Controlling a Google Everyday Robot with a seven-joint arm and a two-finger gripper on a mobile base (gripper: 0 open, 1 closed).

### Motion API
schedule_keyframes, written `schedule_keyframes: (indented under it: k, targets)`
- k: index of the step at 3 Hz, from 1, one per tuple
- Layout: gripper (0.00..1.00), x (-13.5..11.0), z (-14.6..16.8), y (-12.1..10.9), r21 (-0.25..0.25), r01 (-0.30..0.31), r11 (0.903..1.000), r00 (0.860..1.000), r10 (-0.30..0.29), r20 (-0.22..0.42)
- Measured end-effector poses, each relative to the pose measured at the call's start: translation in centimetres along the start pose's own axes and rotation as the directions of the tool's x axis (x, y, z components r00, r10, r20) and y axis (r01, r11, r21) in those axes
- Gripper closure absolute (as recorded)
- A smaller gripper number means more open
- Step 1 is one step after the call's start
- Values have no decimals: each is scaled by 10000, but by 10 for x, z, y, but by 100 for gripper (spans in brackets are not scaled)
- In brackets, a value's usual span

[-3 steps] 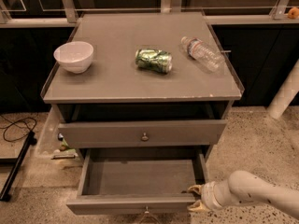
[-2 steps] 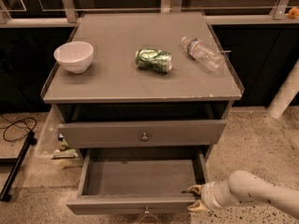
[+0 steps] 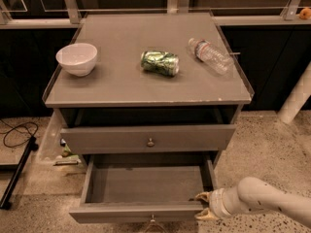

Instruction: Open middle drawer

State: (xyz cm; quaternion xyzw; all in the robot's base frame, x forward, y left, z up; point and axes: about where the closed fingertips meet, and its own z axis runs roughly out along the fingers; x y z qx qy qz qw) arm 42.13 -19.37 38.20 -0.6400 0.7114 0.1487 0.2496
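The middle drawer (image 3: 146, 184) is pulled out of the grey cabinet, and its plain grey inside is empty. Its small knob (image 3: 153, 220) shows at the bottom edge of the view. My gripper (image 3: 202, 206) is at the right end of this drawer's front panel, reaching in from the lower right on a white arm (image 3: 262, 200). Its two tan fingertips (image 3: 203, 196) are apart, one above and one below the panel's corner. Above it is another grey drawer front (image 3: 107, 140) with a round knob (image 3: 150, 141), standing slightly out from the cabinet.
On the cabinet top (image 3: 121, 81) are a white bowl (image 3: 77, 58) at the left, a crushed green can (image 3: 160, 62) in the middle and a clear plastic bottle (image 3: 210, 55) lying at the right. A black stand (image 3: 17, 174) and cable (image 3: 17, 132) lie on the floor at the left.
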Motion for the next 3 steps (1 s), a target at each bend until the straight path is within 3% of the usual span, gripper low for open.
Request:
schedule_keyframes:
  k: [1, 2, 3]
  targets:
    - [11, 0, 0, 0, -1, 0, 10000, 10000, 0, 0]
    - [0, 0, 0, 0, -1, 0, 10000, 10000, 0, 1]
    - [0, 0, 0, 0, -1, 0, 10000, 10000, 0, 1]
